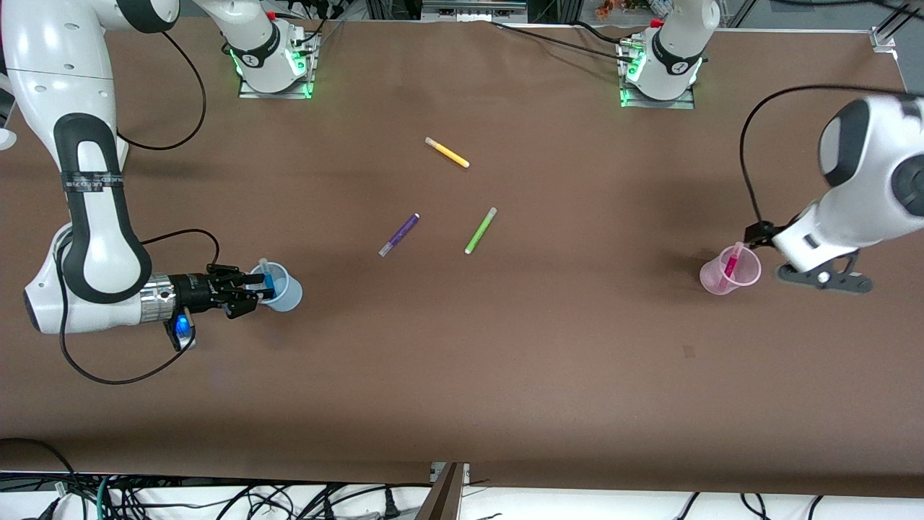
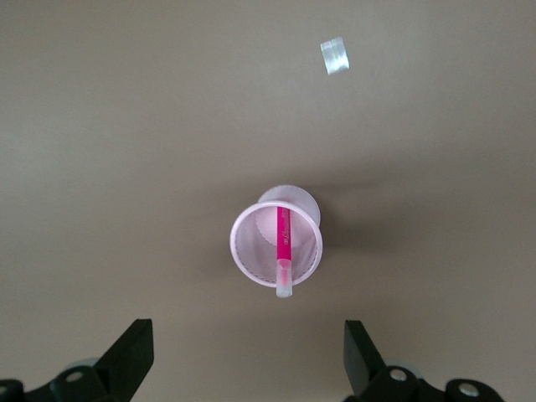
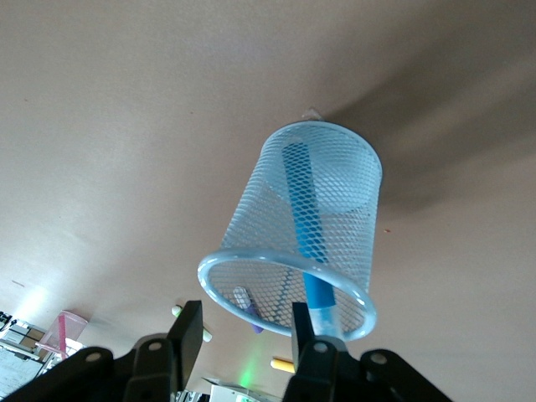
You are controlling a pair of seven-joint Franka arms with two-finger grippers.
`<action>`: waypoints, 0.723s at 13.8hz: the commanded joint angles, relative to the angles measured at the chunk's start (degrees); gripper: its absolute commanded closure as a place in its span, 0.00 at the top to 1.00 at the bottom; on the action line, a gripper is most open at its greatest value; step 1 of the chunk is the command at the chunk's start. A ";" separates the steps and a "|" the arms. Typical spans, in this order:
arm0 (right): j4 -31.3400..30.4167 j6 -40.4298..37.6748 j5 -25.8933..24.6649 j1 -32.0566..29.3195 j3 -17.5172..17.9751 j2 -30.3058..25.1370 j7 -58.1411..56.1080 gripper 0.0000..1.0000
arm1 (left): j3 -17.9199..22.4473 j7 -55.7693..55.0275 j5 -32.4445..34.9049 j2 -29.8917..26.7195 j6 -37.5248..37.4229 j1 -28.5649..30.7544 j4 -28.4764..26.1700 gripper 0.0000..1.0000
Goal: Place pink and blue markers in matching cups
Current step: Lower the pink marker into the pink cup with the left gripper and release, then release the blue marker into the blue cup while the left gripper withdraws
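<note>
The pale blue cup (image 1: 285, 290) stands near the right arm's end of the table, and the blue marker (image 1: 267, 277) leans inside it with its pale cap above the rim. My right gripper (image 1: 242, 292) is open beside the cup at rim height. In the right wrist view the cup (image 3: 335, 184) and marker (image 3: 303, 209) lie just ahead of the gripper (image 3: 244, 335), the cap beside one finger. The pale pink cup (image 1: 730, 271) holds the pink marker (image 1: 730, 265) near the left arm's end. My left gripper (image 1: 771, 242) is open and empty above the table beside the pink cup (image 2: 251, 251) and its marker (image 2: 283, 239).
A yellow pen (image 1: 447, 152), a purple pen (image 1: 399, 235) and a lime-green pen (image 1: 481, 230) lie loose in the middle of the table. A small pale patch (image 2: 334, 57) lies on the table near the pink cup.
</note>
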 commanded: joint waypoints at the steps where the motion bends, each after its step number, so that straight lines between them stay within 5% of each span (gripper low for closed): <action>1: 4.15 -1.96 0.97 -0.67 0.45 -0.09 0.14 0.51 | -1.05 -0.47 -4.68 -8.62 0.76 0.82 -3.14 1.00; 4: 5.65 -4.16 -1.73 -0.32 0.19 -3.86 -0.03 0.51 | -0.35 0.23 -10.07 -10.23 -5.89 1.88 1.94 1.00; 8: 5.13 -6.08 -16.65 1.69 0.89 -12.11 -2.56 0.59 | -1.13 -0.73 -11.13 -10.31 -11.53 1.79 7.31 1.00; 10: 4.87 -9.68 -22.38 2.67 0.89 -16.60 -5.30 0.63 | 1.57 -1.43 -11.22 -9.96 -12.51 -2.40 7.41 1.00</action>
